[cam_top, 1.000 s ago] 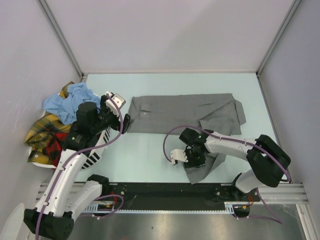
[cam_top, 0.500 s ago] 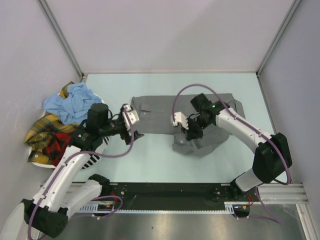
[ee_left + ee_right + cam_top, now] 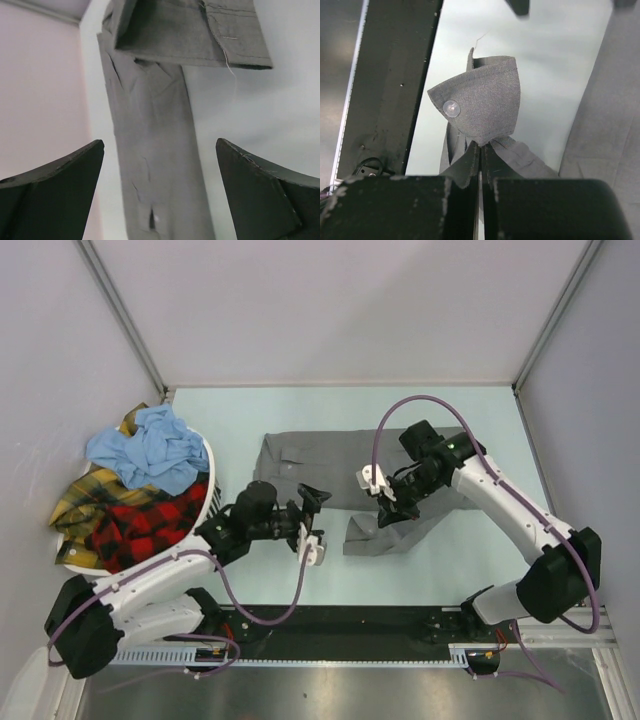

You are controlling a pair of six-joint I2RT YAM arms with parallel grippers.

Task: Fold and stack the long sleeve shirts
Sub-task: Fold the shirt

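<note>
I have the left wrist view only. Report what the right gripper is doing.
Observer: The right gripper is shut on the grey shirt's cuff, whose button faces its camera.
Operator: Now list the other shirts.
Observer: A blue shirt, a yellow plaid shirt and a red plaid shirt are heaped in a basket left of the grey one.
</note>
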